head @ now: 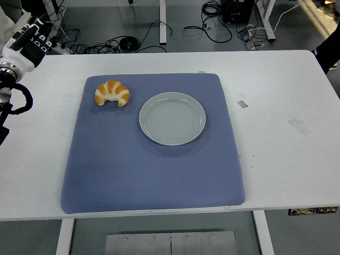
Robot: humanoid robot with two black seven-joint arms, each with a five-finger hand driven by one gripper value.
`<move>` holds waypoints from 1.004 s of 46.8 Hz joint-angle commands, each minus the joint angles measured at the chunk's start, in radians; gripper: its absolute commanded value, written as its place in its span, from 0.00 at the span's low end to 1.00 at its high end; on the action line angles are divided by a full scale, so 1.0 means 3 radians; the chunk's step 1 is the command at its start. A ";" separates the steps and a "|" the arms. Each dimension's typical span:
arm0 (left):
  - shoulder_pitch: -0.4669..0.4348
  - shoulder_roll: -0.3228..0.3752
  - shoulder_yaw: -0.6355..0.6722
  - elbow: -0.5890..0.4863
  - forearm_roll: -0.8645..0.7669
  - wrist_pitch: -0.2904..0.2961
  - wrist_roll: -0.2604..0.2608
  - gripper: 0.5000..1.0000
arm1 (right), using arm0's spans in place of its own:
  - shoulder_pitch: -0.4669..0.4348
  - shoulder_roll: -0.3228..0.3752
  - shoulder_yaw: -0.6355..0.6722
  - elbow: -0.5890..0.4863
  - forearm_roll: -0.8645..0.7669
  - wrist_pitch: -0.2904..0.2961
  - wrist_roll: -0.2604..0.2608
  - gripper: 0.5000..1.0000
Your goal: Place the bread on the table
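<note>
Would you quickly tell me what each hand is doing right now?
Left hand: at the upper left edge, holding nothing; fingers open.
Right hand: not in view.

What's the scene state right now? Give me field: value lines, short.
bread: croissant lying on the blue mat, far-left corner, nothing holding it
plate: grey plate on the mat, right of the croissant, apart from it, nothing on it
table: white table, mat laid over its middle
left arm: left arm at the picture's left edge, off the mat, away from the croissant; hand open
right arm: not in view
task status: croissant sits on the mat, not on bare table
</note>
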 commanded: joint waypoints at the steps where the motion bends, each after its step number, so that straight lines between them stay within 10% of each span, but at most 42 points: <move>1: 0.0016 -0.0062 -0.0003 0.0013 -0.0002 -0.0052 -0.0001 0.96 | 0.0000 0.0000 -0.0001 0.0000 0.0000 0.0000 0.0000 1.00; 47: 0.0241 -0.0241 0.0003 0.0034 -0.0227 -0.0078 -0.0052 0.96 | 0.0000 0.0000 0.0004 0.0015 0.0000 0.0000 0.0000 1.00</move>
